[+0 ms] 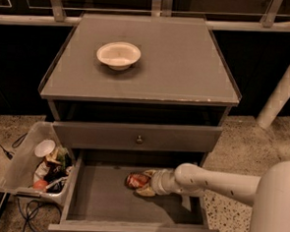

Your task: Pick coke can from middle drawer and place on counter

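Note:
The coke can point(135, 180), red with silvery ends, lies on its side on the grey floor of the open middle drawer point(100, 199). My gripper point(146, 182) reaches in from the right on a white arm. Its fingers point(146, 191) sit on either side of the can's right end and are closing on it. The can rests on the drawer floor. The counter point(177, 66) is the flat grey cabinet top above, well behind and above the gripper.
A white bowl point(118, 55) stands on the counter's left half. A shut drawer front with a round knob point(139, 139) overhangs the back of the open drawer. A clear bin of clutter point(43, 163) stands to the left. A white post point(284, 87) is at the right.

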Controlling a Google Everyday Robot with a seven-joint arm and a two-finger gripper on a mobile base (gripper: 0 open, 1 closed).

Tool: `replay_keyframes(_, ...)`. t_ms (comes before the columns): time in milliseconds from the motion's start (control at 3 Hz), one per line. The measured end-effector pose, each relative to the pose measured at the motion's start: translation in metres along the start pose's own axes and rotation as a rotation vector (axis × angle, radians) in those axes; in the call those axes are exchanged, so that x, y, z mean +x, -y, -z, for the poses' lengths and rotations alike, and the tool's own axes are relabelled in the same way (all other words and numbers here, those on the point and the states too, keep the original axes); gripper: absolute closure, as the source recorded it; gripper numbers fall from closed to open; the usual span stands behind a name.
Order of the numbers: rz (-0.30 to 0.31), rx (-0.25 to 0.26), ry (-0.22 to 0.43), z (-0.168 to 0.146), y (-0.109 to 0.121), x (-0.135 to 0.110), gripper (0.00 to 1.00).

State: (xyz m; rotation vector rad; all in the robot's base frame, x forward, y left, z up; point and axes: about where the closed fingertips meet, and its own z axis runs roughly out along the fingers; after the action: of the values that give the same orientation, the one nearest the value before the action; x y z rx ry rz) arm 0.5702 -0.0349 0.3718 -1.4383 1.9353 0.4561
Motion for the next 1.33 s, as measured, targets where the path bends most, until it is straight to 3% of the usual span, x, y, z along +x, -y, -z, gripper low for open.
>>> replay_keyframes(333, -0.014, 0.011, 0.035, 0.026, 0.004, 0.001, 0.88)
replay_keyframes(667, -0.007, 0.018, 0.098, 0.077, 0.007, -0.009, 1.00)
replay_keyframes(1333, 0.086, 0.005, 0.169, 0.175, -0.004, -0.053, 1.00)
